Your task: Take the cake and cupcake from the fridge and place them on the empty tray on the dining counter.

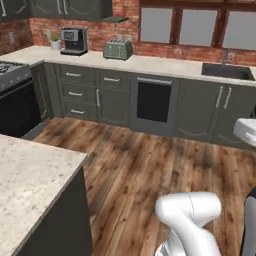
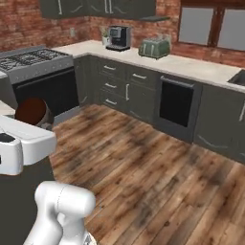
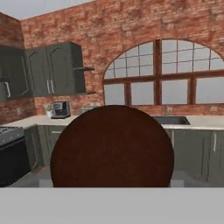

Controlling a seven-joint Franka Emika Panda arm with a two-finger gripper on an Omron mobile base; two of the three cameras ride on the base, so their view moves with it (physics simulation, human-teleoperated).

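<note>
The cupcake (image 3: 111, 146) is a round dark brown shape close in front of the hand camera, hiding the finger tips. From the right base view the cupcake (image 2: 31, 110) hangs at the far left, just ahead of the white hand, with my gripper (image 2: 38, 118) shut around it. The pale speckled dining counter (image 1: 30, 175) on its dark base fills the lower left of the left base view. The cake, the fridge and the tray are out of view.
Dark cabinets under a pale counter (image 1: 150, 64) line the brick back wall, with a coffee machine (image 1: 74, 41), a toaster (image 1: 118, 49) and a sink (image 1: 227, 71). A stove (image 2: 33, 61) stands at left. Wooden floor (image 1: 150, 165) lies between.
</note>
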